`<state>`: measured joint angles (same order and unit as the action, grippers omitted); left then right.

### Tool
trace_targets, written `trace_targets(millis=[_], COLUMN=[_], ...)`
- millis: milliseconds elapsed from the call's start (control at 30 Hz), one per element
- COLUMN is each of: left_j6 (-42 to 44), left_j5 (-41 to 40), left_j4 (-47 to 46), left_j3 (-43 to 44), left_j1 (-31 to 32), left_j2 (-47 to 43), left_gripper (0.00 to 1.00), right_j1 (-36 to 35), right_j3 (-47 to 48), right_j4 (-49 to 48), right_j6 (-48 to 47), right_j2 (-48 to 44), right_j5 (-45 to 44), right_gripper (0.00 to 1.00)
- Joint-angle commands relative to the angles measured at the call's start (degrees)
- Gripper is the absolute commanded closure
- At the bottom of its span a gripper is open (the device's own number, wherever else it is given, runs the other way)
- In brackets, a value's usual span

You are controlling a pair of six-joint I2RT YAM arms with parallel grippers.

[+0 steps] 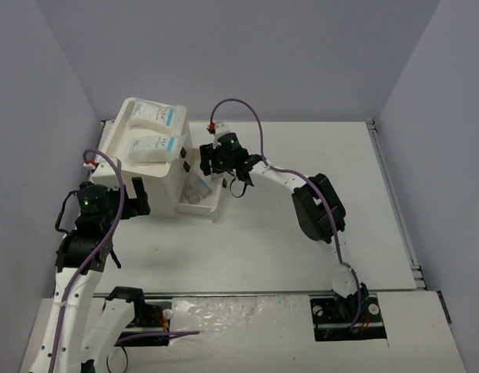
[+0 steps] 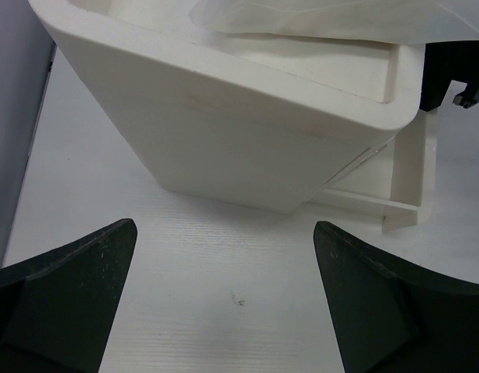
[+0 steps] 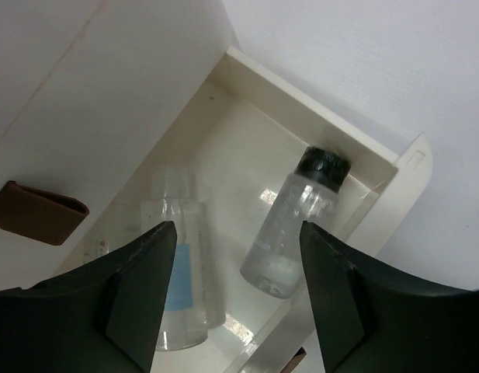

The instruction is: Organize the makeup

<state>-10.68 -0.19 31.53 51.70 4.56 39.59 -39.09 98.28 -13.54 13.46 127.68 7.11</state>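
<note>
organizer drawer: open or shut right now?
Open. The drawer sticks out from the white box, interior exposed, with a black-capped bottle and a second clear bottle lying inside.

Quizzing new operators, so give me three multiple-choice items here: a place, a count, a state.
1. Where do the two small clear plastic bottles lie? A) on the table B) in the open white drawer C) in a gripper
2. How many flat white teal-labelled packets top the large white box? A) one B) two C) four
3. The left gripper is: A) open, empty B) shut on a bottle C) out of view
Answers: 1B, drawer walls surround both; 2B, two labels show; 3A, jaws apart, nothing between.
</note>
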Motion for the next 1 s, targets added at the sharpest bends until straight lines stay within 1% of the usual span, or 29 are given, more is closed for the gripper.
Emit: trace_targets(millis=[0, 67, 200, 233, 267, 333, 400, 500, 567, 633, 733, 867, 900, 967], left_j6=[-1.66, -1.96, -1.04, -1.01, -0.72, 0.01, 0.78, 1.73, 2.09, 1.09, 1.25, 4.46, 5.25, 7.45], left_j5=[2.18, 3.31, 4.56, 4.66, 4.82, 5.0, 5.92, 7.26, 10.48, 13.44, 16.84, 20.24, 21.04, 24.38], left_j4=[-1.55, -1.01, 0.27, 0.53, 0.65, 0.65, 0.8, 0.76, 1.02, 1.84, 1.14, 2.53, 2.57, 3.25], left_j3=[3.77, 7.19, 16.73, 18.88, 22.44, 27.31, 32.07, 36.89, 42.52, 45.69, 50.09, 56.13, 56.22, 58.5], left_j1=[0.33, 0.28, 0.28, 0.28, 0.23, 0.08, -0.23, -1.71, -4.85, -9.82, -13.76, -17.16, -17.62, -18.18], left_j2=[1.66, 3.52, 8.97, 10.48, 12.95, 16.7, 20.93, 27.84, 34.14, 37.36, 43.29, 52.37, 53.65, 57.18], left_gripper=[0.03, 0.03, 0.03, 0.03, 0.03, 0.03, 0.03, 0.03, 0.03, 0.03, 0.03, 0.11, 0.11, 0.21], right_j1=[1.1, 2.72, 7.95, 9.12, 10.34, 12.97, 14.14, 14.57, 14.57, 14.57, 14.57, 14.57, 14.57, 14.57], right_j3=[-1.99, -5.78, -13.86, -14.08, -16.4, -19.4, -21.33, -22.73, -22.89, -22.41, -21.8, -19.92, -19.56, -18.4], right_j4=[-5.27, -5.27, -5.53, -5.62, -5.67, -5.58, -5.05, -3.82, -2.71, -2.53, -2.2, -2.2, -2.11, -1.82], right_j6=[-3.32, -4.58, -7.5, -8.46, -10.16, -12.85, -16.54, -20.73, -24.76, -26.28, -29.12, -32.21, -32.26, -34.16], right_j2=[-11.96, -15.32, -21.38, -22.4, -23.8, -25.31, -25.7, -24.94, -23.35, -21.22, -17.91, -13.43, -13.34, -11.58], right_j5=[0.1, 1.44, 8.62, 10.17, 12.45, 15.42, 18.26, 23.05, 27.14, 30.57, 34.17, 39.04, 39.76, 41.08], right_gripper=[0.3, 0.27, 0.24, 0.23, 0.23, 0.21, 0.2, 0.19, 0.18, 0.18, 0.18, 0.18, 0.18, 0.18])
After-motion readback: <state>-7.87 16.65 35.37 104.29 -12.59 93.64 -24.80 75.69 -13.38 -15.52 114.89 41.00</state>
